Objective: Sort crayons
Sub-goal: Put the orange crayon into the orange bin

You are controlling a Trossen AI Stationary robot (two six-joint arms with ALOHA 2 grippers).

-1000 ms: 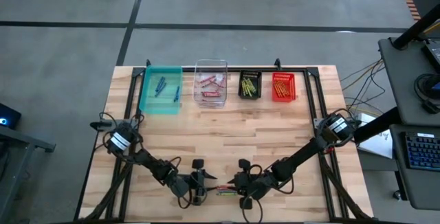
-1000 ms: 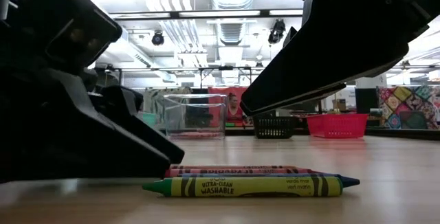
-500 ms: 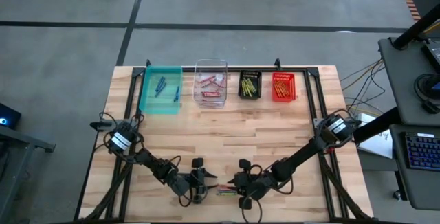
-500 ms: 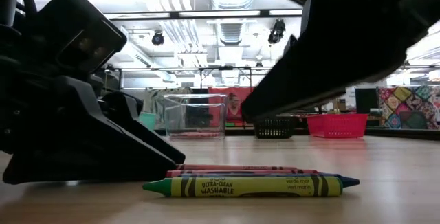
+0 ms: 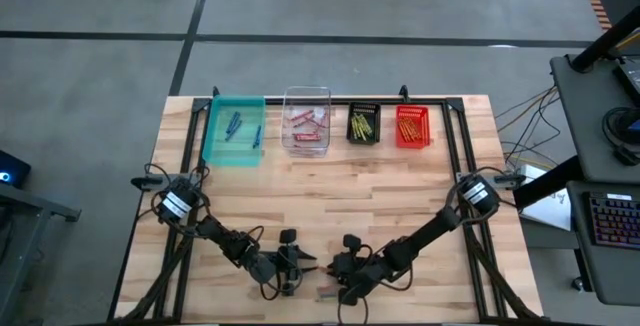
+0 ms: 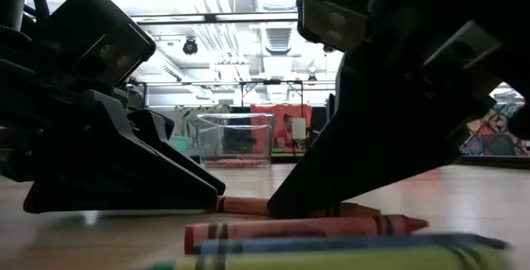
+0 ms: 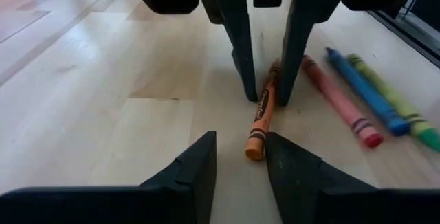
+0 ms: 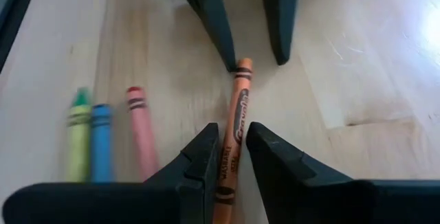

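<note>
An orange crayon (image 7: 261, 114) lies flat on the table near its front edge, with both grippers at it from opposite ends. My left gripper (image 7: 240, 152) is open, its fingers on either side of one end. My right gripper (image 8: 232, 148) is open too; its fingers stand on either side of the crayon farther along, tips down at the table. A pink crayon (image 7: 340, 104), a blue one (image 7: 364, 93) and a green one (image 7: 392, 93) lie side by side just nearer the front edge. My left gripper comes in low from the table's left, its fingers along the crayon. The orange crayon's end (image 7: 256, 150) lies close against the inner side of one finger (image 7: 278, 162); I cannot tell whether they touch. My right gripper slants down from the table's right, fingers along the crayon. The crayon's shaft (image 8: 237, 117) runs between the two fingers; I cannot tell whether either finger touches it.
Along the far edge stand a teal bin (image 5: 233, 131), a clear bin (image 5: 306, 121), a black bin (image 5: 363, 124) and a red bin (image 5: 411, 126), each with crayons in it. Bare wood lies between them and the grippers.
My right gripper has come down to the table and a little toward the left, so that its fingers now straddle the orange crayon. The pink, blue and green crayons have slid toward the near edge, apart from the orange one.
</note>
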